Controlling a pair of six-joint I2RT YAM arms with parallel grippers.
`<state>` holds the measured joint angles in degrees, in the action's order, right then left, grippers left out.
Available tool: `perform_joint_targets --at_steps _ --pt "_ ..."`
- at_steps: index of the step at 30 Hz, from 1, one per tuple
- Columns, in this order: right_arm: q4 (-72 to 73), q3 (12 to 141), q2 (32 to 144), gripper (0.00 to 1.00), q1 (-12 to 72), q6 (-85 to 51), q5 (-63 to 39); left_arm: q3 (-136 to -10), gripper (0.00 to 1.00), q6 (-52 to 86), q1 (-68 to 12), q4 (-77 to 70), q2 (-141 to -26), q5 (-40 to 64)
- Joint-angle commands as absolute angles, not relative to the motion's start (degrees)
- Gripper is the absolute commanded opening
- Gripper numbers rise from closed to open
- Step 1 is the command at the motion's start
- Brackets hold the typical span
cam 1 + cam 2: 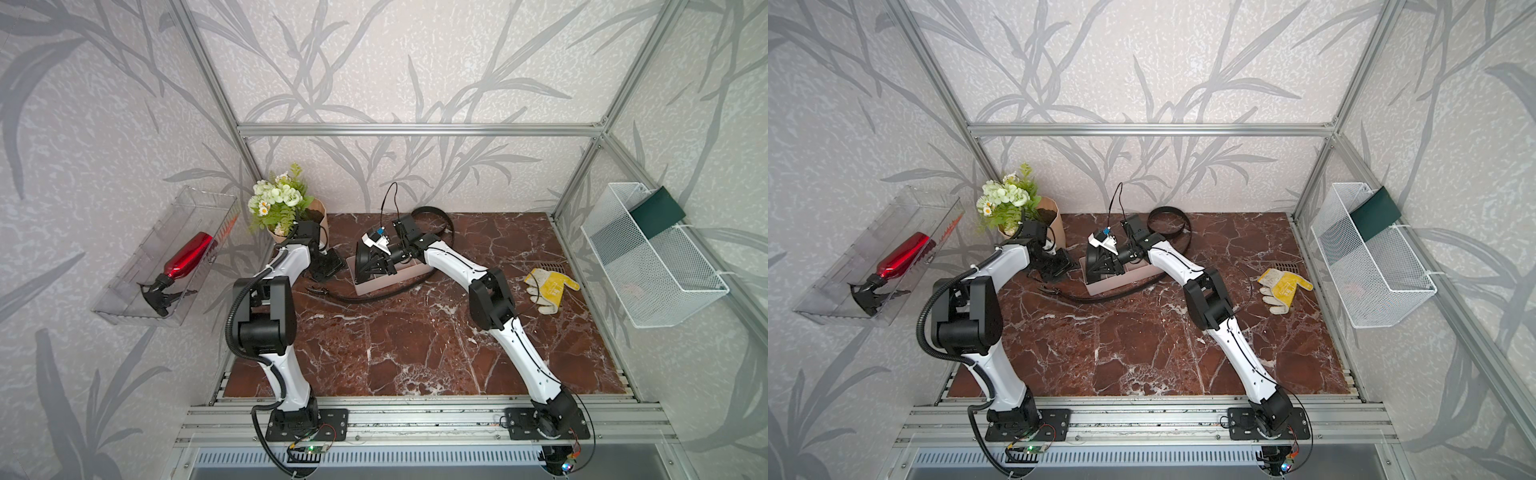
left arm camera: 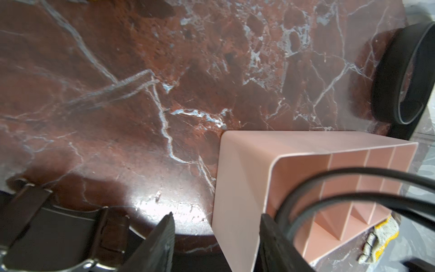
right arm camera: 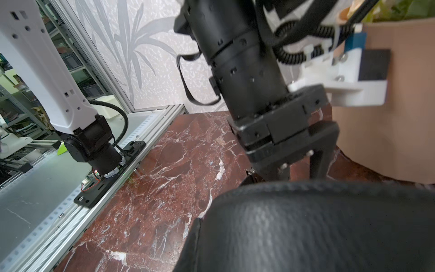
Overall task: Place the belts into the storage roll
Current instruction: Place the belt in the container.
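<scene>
**Belt over the pink tray**

Your right gripper (image 1: 369,269) grips a black belt strap (image 2: 353,174) arching over the pale pink, divided storage roll (image 1: 401,276) near the counter's back edge. Your left gripper (image 2: 216,215) sits half-wide astride its end wall.

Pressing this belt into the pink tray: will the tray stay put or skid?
Pink tray looks thin-walled and probably light; on the glossy marble table it may well skid. Left gripper appears to straddle its end wall with jaws open, so likely no bracing yet; an off-centre push could swivel it.
</scene>
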<state>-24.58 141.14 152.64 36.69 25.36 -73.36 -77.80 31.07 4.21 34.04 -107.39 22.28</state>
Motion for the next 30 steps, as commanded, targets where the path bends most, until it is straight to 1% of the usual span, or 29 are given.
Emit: perform_joint_targets --at_steps 1,3,10,22,30 --pt "-37.27 148.45 154.6 0.0 36.82 31.76 -76.67 -77.72 0.51 31.23 5.41 34.26 -111.06 20.76" --pt "-40.93 149.72 154.86 0.0 36.84 33.7 -76.6 -78.5 0.5 31.21 5.34 33.96 -112.69 20.92" --pt "-42.71 149.66 155.72 0.0 37.17 34.1 -76.67 -80.81 0.43 30.07 5.17 34.81 -116.33 20.96" --pt "-43.33 152.14 158.12 0.0 38.19 33.8 -76.56 -85.12 0.43 28.46 2.03 36.1 -120.32 21.3" --pt "-47.53 151.64 158.81 0.0 38.43 36.35 -75.5 -88.18 0.44 28.64 -1.49 36.78 -121.75 20.78"
